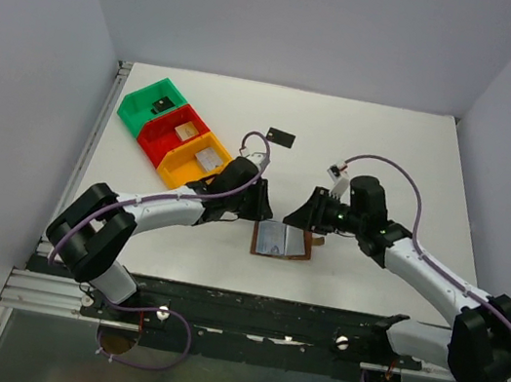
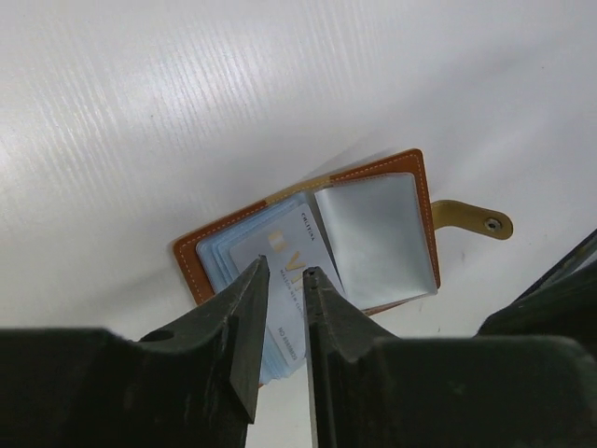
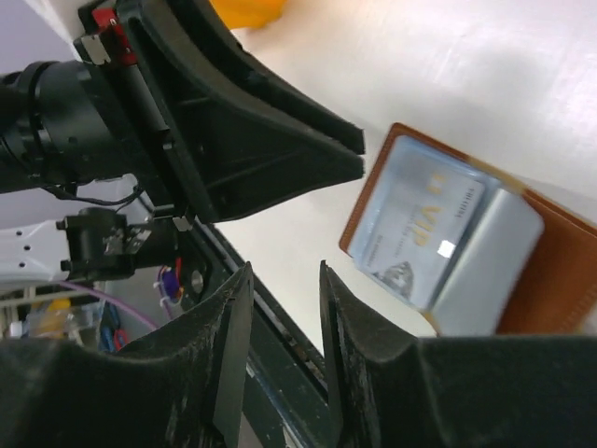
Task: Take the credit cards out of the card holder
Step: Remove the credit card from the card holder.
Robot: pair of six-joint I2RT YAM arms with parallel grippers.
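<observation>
The brown card holder (image 1: 283,242) lies open on the table between my two grippers, its tab (image 2: 471,219) to one side. A pale silver-blue credit card (image 2: 297,238) marked VIP lies on top of its left pocket stack and sticks out past the wallet's edge; it also shows in the right wrist view (image 3: 420,219). One black card (image 1: 281,137) lies on the table farther back. My left gripper (image 2: 285,268) hovers over the silver-blue card, jaws a narrow gap apart, holding nothing. My right gripper (image 3: 284,266) is open and empty beside the wallet (image 3: 560,271). Other cards are in the bins.
Green (image 1: 155,102), red (image 1: 175,129) and yellow (image 1: 191,162) bins stand in a row at the back left, just behind the left arm. The table's front edge and the black rail (image 3: 280,345) lie close below the wallet. White walls enclose the table.
</observation>
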